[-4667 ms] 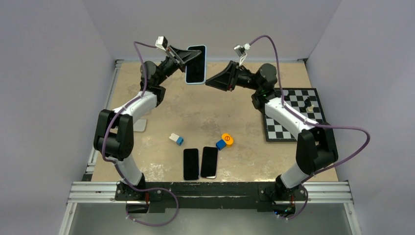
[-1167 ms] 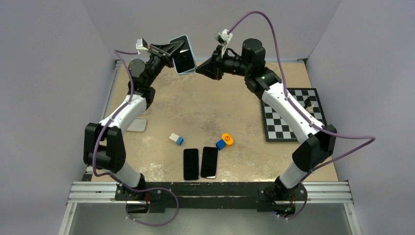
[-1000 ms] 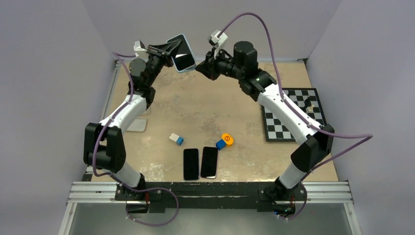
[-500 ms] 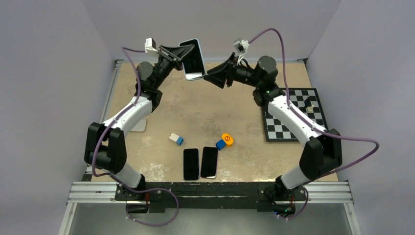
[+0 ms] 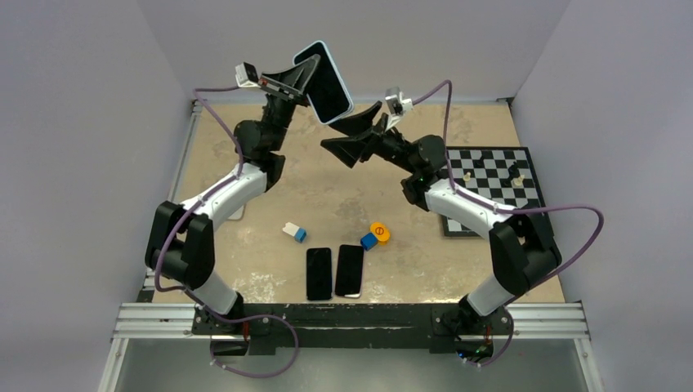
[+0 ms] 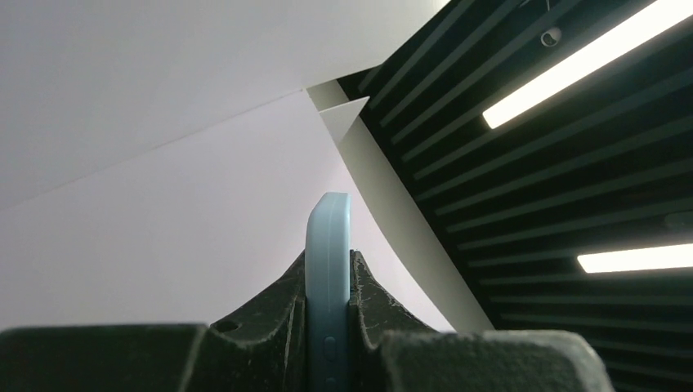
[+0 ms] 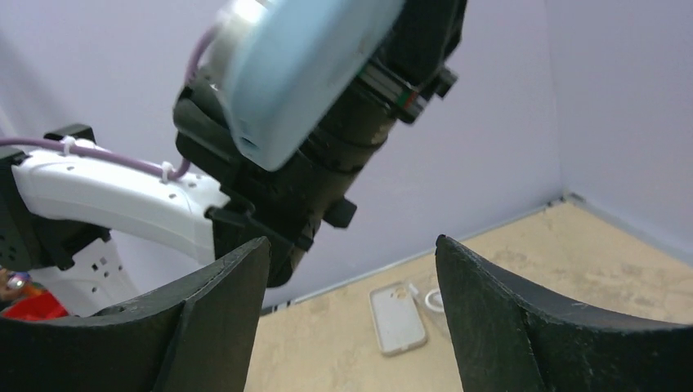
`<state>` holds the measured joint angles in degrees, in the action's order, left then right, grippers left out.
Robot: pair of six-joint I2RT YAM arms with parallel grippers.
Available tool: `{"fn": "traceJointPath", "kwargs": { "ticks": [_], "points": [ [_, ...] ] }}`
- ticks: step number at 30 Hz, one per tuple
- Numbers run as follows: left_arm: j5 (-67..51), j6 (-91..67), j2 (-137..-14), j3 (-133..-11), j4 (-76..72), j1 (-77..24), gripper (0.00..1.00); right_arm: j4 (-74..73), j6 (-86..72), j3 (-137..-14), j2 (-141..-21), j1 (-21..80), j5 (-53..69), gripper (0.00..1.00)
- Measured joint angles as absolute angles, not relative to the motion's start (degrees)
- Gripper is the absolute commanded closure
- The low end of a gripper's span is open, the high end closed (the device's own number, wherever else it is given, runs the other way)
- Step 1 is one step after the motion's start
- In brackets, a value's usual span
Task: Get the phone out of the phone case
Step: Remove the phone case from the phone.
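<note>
A black phone (image 5: 326,82) in a light blue phone case (image 5: 340,75) is held high above the far side of the table, tilted, screen towards the top camera. My left gripper (image 5: 307,77) is shut on it; in the left wrist view the case's edge (image 6: 328,269) stands clamped between both fingers. My right gripper (image 5: 342,135) is open just right of and below the phone, touching nothing. In the right wrist view the case's blue back (image 7: 302,65) hangs above the open right gripper (image 7: 351,253).
Two bare black phones (image 5: 319,273) (image 5: 349,270) lie side by side near the front edge. Beside them are a blue-and-white block (image 5: 294,232), a blue block (image 5: 368,241) and an orange piece (image 5: 379,232). A chessboard (image 5: 490,188) lies right. An empty pale case (image 7: 396,317) lies left.
My right gripper has opened wide and dropped back from the phone's lower end. The left arm has lifted the cased phone higher and tilted it.
</note>
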<state>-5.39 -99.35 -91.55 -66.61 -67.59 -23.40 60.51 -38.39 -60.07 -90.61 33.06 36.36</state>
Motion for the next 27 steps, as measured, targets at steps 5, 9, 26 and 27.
{"fn": "traceJointPath", "kwargs": {
  "ticks": [5,9,26,27],
  "points": [
    [-2.39,-98.37,-92.68,-66.61,-68.75,-23.57,1.00,66.74,-39.24,-60.07,-90.61,33.21,32.86,0.24],
    [-0.56,-98.28,-93.80,-66.61,-69.63,-24.03,1.00,68.84,-39.97,-60.49,-90.94,33.21,32.01,0.29],
    [0.93,-99.44,-94.17,-65.56,-69.45,-24.18,1.00,66.43,-34.37,-65.71,-93.38,33.28,32.51,0.34],
    [0.95,-99.48,-94.17,-65.28,-69.47,-24.18,1.00,66.13,-33.95,-65.78,-93.38,33.28,32.53,0.35]
  ]
}}
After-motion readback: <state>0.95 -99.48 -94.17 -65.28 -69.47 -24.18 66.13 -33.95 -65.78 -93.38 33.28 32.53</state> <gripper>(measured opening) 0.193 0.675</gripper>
